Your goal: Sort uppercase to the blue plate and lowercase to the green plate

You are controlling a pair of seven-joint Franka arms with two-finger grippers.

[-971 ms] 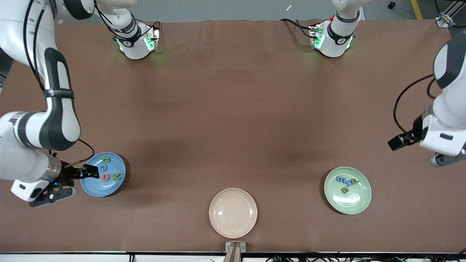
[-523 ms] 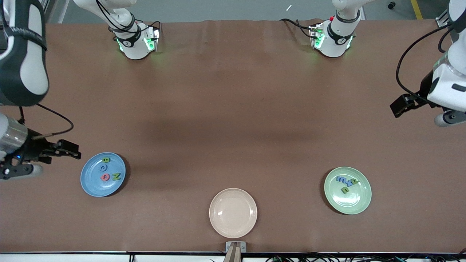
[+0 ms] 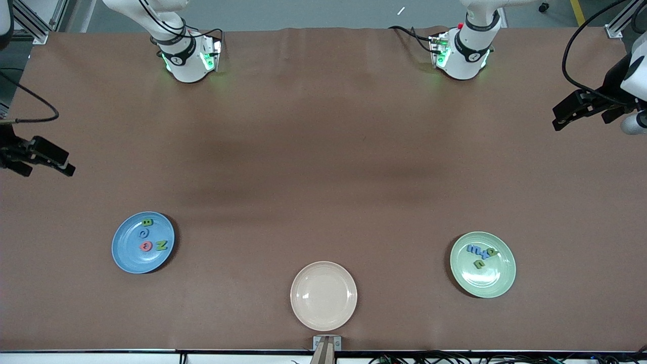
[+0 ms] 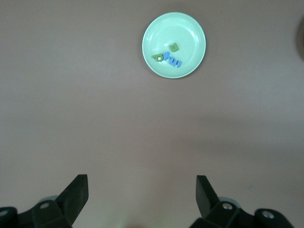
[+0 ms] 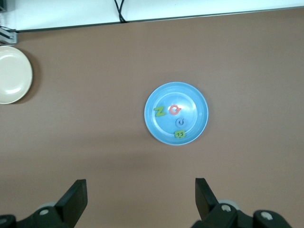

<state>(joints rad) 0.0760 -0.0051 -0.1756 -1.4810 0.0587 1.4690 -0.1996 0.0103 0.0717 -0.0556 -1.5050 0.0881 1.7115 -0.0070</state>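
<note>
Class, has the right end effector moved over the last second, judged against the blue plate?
Yes. The right end effector has drawn away from the blue plate, toward the robots' bases.

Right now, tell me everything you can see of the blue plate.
The blue plate is round, glossy sky-blue with a raised rim, lying flat on the brown table toward the right arm's end. Four small foam letters lie in it: green B, blue G, pink-red Q, green N. No gripper touches it.

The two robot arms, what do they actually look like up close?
Glossy white arms on round bases with black rings and glowing green lights, black cables trailing from them. The right gripper and left gripper are black, each with two flat, wedge-shaped fingers.
</note>
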